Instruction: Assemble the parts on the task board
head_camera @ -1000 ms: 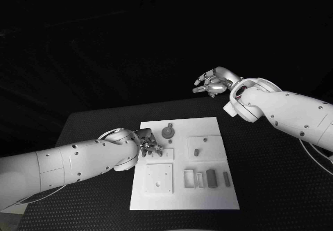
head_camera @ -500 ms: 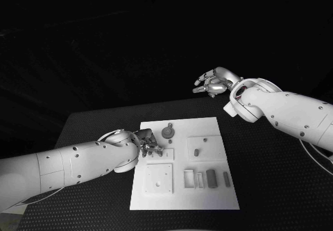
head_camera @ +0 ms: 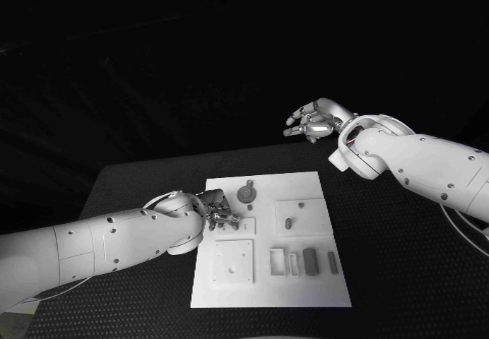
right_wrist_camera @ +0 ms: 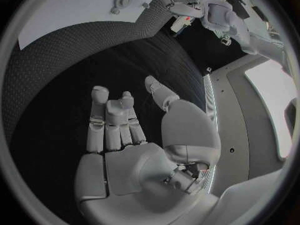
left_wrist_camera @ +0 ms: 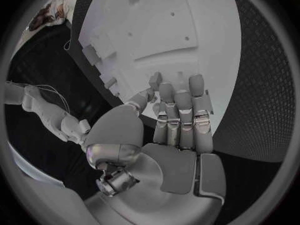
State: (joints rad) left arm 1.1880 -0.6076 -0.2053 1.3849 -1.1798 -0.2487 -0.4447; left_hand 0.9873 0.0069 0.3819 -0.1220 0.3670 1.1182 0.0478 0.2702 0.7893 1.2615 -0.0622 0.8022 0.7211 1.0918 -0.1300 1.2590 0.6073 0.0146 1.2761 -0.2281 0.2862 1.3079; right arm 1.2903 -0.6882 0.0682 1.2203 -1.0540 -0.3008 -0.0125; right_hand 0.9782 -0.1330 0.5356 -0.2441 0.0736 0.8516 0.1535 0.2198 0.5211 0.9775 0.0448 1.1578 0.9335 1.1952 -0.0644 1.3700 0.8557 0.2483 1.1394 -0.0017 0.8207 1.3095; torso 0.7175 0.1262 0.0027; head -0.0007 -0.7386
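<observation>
Task board: the white task board (head_camera: 306,185) lay in the middle of the black table (head_camera: 408,254).
Parts: a round grey part (head_camera: 246,192) sat near the board's far edge; grey blocks sat beside empty white slots near its front.
Left hand: the left hand (head_camera: 217,212) hovered at the board's left edge, fingers bunched; its tips hid whatever lay under them, so a grip could not be told.
Right hand: the right hand (head_camera: 316,119) hung raised beyond the table, well apart from the board, fingers loosely curled and apart, holding nothing.
</observation>
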